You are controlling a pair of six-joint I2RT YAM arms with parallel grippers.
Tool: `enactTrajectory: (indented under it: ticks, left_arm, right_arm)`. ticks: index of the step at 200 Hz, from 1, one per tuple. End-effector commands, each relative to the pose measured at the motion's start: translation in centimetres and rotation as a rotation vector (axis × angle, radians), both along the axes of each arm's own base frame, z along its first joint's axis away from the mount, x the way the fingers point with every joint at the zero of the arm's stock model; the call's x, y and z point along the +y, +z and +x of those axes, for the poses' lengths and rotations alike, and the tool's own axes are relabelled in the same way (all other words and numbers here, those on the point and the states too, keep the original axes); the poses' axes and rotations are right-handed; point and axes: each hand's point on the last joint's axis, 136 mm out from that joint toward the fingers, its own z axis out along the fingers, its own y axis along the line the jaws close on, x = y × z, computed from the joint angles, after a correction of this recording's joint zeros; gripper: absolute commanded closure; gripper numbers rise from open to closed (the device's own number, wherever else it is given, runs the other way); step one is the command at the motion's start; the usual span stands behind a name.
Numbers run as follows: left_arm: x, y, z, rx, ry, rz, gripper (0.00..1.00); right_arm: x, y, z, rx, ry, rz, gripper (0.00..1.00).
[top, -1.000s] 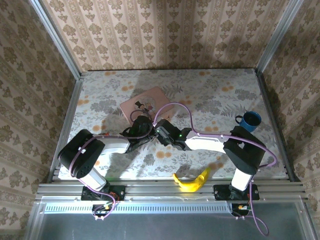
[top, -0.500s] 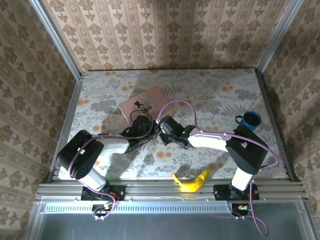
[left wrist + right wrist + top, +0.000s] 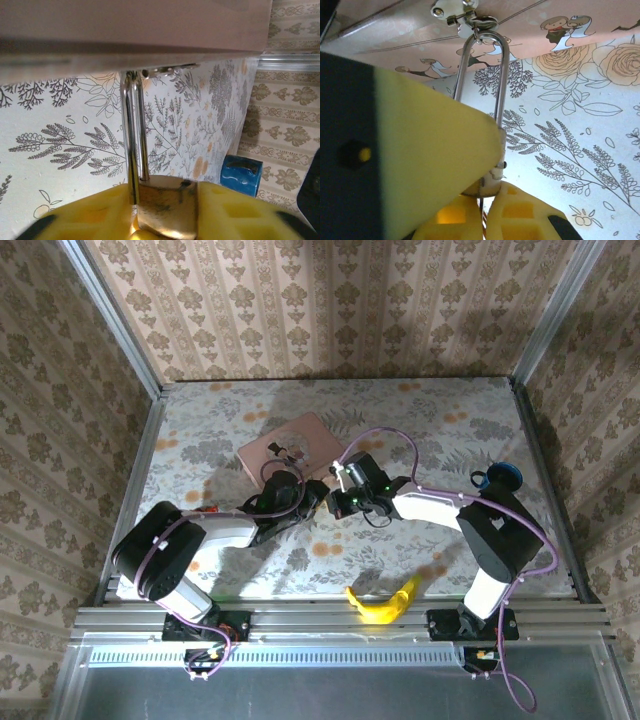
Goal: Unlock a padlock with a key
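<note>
The left tool (image 3: pixel 167 225) has its yellow pads against both flanks of the padlock (image 3: pixel 165 200), so it looks clamped on the brass body. From there the shackle (image 3: pixel 131 135) runs up to the hasp (image 3: pixel 470 20) on the pink tin (image 3: pixel 290 445). The right tool (image 3: pixel 475 150) has its fingers together, the tip at the end of the body away from the shackle. Whether the key is pinched there I cannot tell, since the fingers cover that spot. The two tools meet near the middle of the worktop (image 3: pixel 450 420), just off the tin's near corner.

One shackle leg is free and lies outside the body, so I judge the lock already open and the opening turn of the key done.

- **Left tool:** it should hold the body rigid, so that it cannot swing on the hasp.
- **Right tool:** any further twist should be purely about the key's own axis. Any sideways push on so thin a key would probably bend it or let it slip out.
- **After the turn:** draw the body gently down along the shackle. The tin looks light and may slide if tugged.

The blue cup (image 3: pixel 500 478) by the right edge and the banana (image 3: pixel 385 602) at the near edge lie well apart from the work.
</note>
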Motion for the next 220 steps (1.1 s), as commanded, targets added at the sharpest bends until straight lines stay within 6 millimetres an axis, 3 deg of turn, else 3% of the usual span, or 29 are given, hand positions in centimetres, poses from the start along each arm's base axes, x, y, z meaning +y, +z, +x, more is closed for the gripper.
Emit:
enactTrajectory:
  ticks: [1, 41, 74, 108, 170, 220]
  left_arm:
    - [1.3, -4.1, -3.1, 0.16, -0.032, 0.065, 0.45]
    - [2.5, -1.5, -2.7, 0.073, -0.027, 0.13, 0.0]
    - [4.2, 2.1, -2.5, -0.035, -0.032, 0.247, 0.0]
    - [5.2, 4.9, -2.6, -0.139, -0.03, 0.309, 0.0]
    - [6.6, 6.1, -2.6, -0.212, 0.01, 0.295, 0.0]
    - [8.2, 6.8, -2.6, -0.244, 0.049, 0.318, 0.0]
  right_arm:
    - [0.9, 1.6, 1.5, -0.018, -0.034, 0.112, 1.0]
    - [0.9, 1.5, 1.7, -0.019, -0.047, 0.112, 0.97]
    - [0.9, 0.7, 1.8, -0.015, -0.057, 0.099, 0.88]
    - [0.8, -0.7, 2.2, -0.005, -0.075, 0.075, 0.85]
    - [0.5, -3.1, 2.7, 0.007, -0.102, 0.036, 0.73]
    - [0.1, -2.8, 3.2, -0.014, -0.119, 0.008, 0.67]
